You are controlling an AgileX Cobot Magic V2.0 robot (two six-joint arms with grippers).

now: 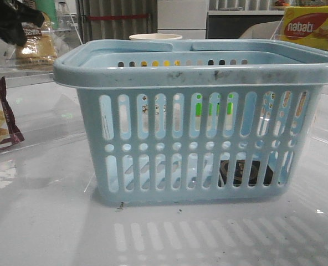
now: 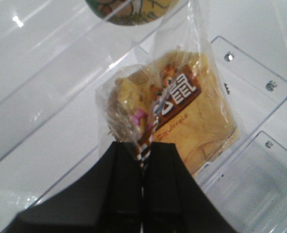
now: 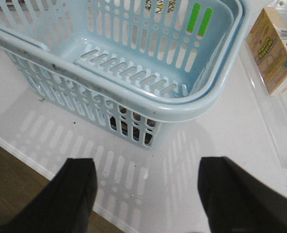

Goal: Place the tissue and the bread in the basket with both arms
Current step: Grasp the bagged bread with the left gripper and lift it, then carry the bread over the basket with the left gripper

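Left end effector [image 2: 142, 150] clamping bread [image 2: 182, 111], tissue [image 1: 244, 173] inside basket [image 1: 197, 75]

We see our left gripper [image 2: 142, 160] raised at ten o'clock in the front view, its jaws pressed together on the bread [image 2: 182, 116] wrapper's edge. Our right gripper [image 3: 146, 194] hangs with fingers [image 3: 73, 194] spread wide, holding nothing.

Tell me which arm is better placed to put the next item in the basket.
Left. Its claw is shut on the bread, while the right claw is open and empty beside the basket; the tissue already lies inside.
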